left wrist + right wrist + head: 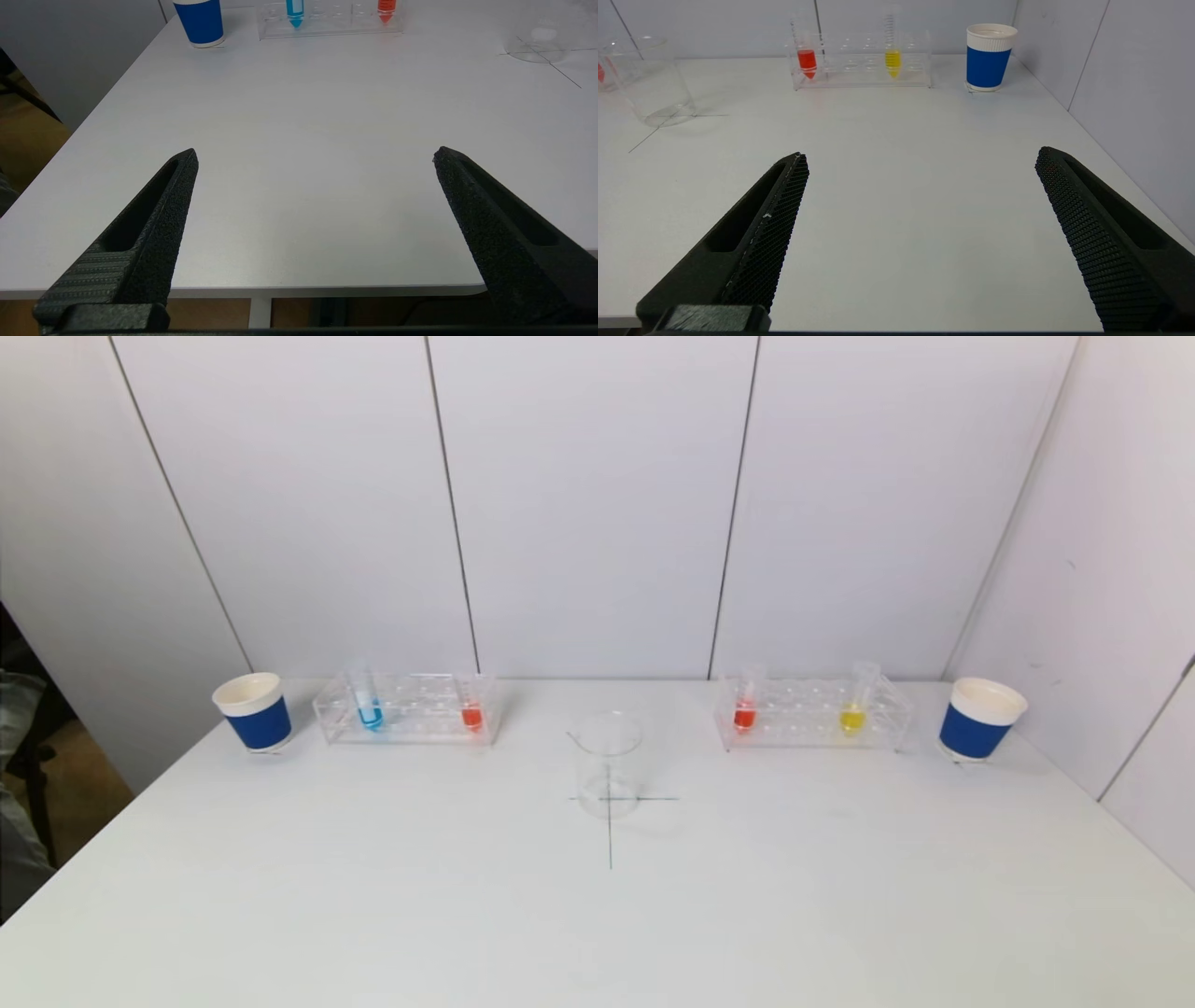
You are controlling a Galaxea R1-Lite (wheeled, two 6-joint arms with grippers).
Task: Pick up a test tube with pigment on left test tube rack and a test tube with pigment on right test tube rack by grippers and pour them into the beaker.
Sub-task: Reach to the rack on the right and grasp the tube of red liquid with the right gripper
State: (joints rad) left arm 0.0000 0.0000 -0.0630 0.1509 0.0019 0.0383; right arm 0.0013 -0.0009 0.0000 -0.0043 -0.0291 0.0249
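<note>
The clear left rack (408,709) holds a blue-pigment tube (368,709) and a red-pigment tube (472,711). The clear right rack (810,712) holds a red-pigment tube (745,711) and a yellow-pigment tube (853,711). An empty glass beaker (608,763) stands between them on a pencilled cross. Neither arm shows in the head view. My left gripper (315,156) is open and empty over the table's near left edge, far from the left rack (327,23). My right gripper (921,156) is open and empty near the front right, far from the right rack (861,63).
A blue paper cup (253,711) stands left of the left rack, another blue paper cup (978,719) right of the right rack. White wall panels close the back and right side. The table's left edge (112,821) drops to the floor.
</note>
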